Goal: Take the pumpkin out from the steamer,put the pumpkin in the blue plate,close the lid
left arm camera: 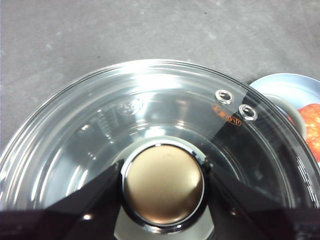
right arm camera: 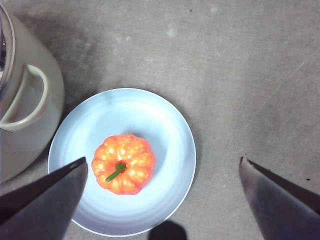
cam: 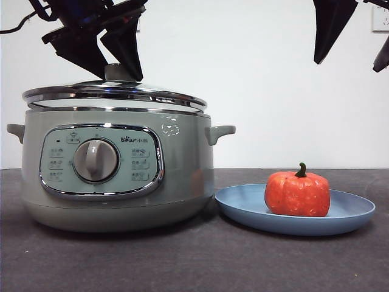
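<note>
Two grippers are in view. At the upper left of the front view, the left gripper point(cam: 112, 64) is closed down on the stubby tan-topped knob point(cam: 115, 72) of the round clear glass lid point(cam: 115, 94) with its chrome rim. In the left wrist view its two black jaws press against either side of the knob point(left arm camera: 163, 185), narrowed to the knob's width. The lid is held just above the large round sage-green steamer point(cam: 115, 176), and its rim looks slightly tilted in the front view. The steamer fills the left half of the front view, its grey dial point(cam: 96, 160) facing the camera.

The right gripper point(right arm camera: 162, 200) hangs high at the upper right of the front view, spread wide and holding nothing. It is above and clear of the wide matte light blue plate point(right arm camera: 165, 125).

The small orange-red toy pumpkin point(cam: 297, 193) with its dark green stem stands upright on the blue plate point(cam: 243, 207), at the lower right of the front view, just beside the steamer on the dark grey table point(cam: 194, 261).
</note>
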{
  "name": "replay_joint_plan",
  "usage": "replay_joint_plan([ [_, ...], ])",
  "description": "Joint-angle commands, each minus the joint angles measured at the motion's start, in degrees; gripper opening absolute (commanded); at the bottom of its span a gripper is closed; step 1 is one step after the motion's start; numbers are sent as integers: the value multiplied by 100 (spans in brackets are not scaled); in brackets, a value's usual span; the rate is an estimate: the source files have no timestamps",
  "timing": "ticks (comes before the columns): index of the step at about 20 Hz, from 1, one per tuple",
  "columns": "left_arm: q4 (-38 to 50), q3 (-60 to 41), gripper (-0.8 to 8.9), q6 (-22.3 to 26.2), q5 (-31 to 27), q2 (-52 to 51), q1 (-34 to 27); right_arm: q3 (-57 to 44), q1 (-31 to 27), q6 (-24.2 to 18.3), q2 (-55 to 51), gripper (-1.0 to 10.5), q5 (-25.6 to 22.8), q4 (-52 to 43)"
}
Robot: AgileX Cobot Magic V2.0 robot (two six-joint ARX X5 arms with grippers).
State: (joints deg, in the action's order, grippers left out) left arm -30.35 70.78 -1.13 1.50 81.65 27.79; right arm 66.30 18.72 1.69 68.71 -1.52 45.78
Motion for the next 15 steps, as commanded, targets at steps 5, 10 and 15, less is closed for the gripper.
replay_joint_plan([
  [5,151,48,-9,-39,24,96,44,-37,2,-31,13,504,-7,-26],
  [10,-70,48,-9,-37,26,282,111,-37,2,-31,13,504,-7,-26],
  [15,-168,48,94,-31,22,282,177,-37,2,-31,13,504,-4,-26],
])
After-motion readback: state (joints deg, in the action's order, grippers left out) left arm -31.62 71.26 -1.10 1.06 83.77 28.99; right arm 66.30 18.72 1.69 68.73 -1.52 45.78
